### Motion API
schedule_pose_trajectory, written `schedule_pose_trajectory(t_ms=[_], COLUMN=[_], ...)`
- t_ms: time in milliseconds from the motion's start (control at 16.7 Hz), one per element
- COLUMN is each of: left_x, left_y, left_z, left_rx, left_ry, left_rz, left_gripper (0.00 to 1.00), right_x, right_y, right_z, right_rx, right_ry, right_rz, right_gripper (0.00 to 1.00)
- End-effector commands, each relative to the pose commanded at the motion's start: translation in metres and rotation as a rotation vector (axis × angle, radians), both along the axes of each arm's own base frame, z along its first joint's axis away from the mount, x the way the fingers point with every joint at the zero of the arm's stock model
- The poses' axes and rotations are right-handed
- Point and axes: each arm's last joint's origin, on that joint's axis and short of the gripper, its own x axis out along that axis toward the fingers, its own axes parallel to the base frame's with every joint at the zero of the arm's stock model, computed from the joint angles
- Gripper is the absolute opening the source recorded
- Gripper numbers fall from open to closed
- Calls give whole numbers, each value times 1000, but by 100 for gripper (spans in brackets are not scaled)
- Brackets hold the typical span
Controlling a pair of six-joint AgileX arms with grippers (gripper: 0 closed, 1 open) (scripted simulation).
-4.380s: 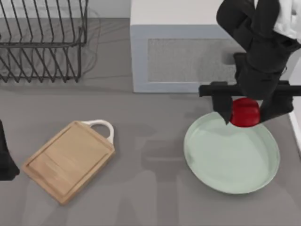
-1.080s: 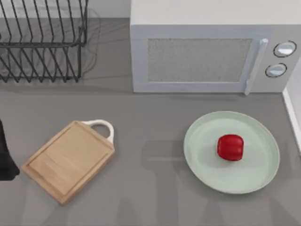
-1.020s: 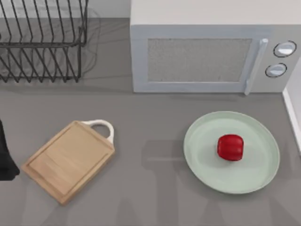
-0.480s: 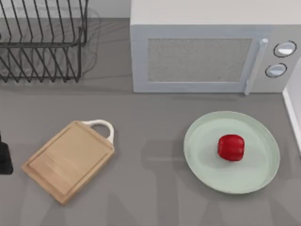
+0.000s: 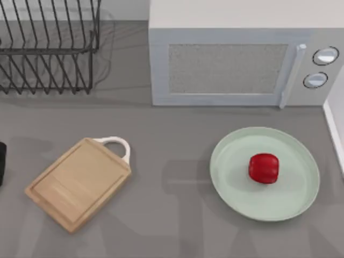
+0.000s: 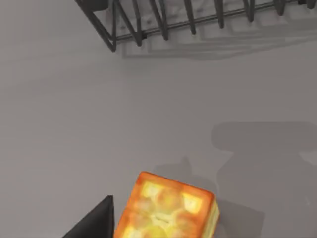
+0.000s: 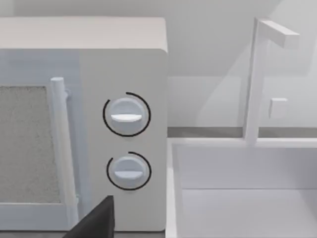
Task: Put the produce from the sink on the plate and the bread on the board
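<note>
So the produce [image 5: 263, 168] is sitting on the plate [image 5: 228, 180] near the table's right edge, about at the plate's centre, so that half looks done to me. The board [image 5: 78, 183] lies bare and skewed toward the left edge, white loop handle pointing at the back. The bread [image 6: 166, 210] shows in the left wrist view, toasted top up, flat on the grey table with the dish rack [image 6: 188, 20] further off. The left gripper [image 5: 1, 161] is just a dark sliver at the table's left edge in the top view, and one dark finger [image 6: 94, 223] sits just beside the bread, but I honestly cannot tell how wide it's open or whether it has hold of anything. The right arm is parked off by the sink [image 7: 242, 193], looking at the microwave [image 7: 84, 119] knobs, and I can't tell its finger state either. What could go wrong: a grab on a corner of that little block could twist or tip it, and it's close to the left edge, so a nudge outward might push it off. Room-wise there's plenty of open table between board and plate, and the rack is well back
</note>
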Motion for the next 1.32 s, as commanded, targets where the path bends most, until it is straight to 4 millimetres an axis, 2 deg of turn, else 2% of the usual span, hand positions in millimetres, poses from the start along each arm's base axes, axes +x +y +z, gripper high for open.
schedule_pose_trajectory(t_ms=[300, 540, 960, 1140, 1320], left_x=[38, 71, 137, 153, 159], left_y=[14, 25, 53, 64, 67], left_z=[10, 9, -25, -38, -44], left_rx=[48, 73, 60, 48, 43], left_ry=[237, 425, 802, 898, 937], left_rz=[-20, -73, -189, -234, -255], left_gripper=[100, 100, 100, 100, 100], right_x=[0, 0, 0, 0, 0], right_y=[0, 0, 0, 0, 0], right_z=[0, 0, 0, 0, 0], right_rx=[0, 0, 0, 0, 0], right_ry=[0, 0, 0, 0, 0], right_rz=[0, 0, 0, 0, 0], right_gripper=[100, 100, 100, 100, 100])
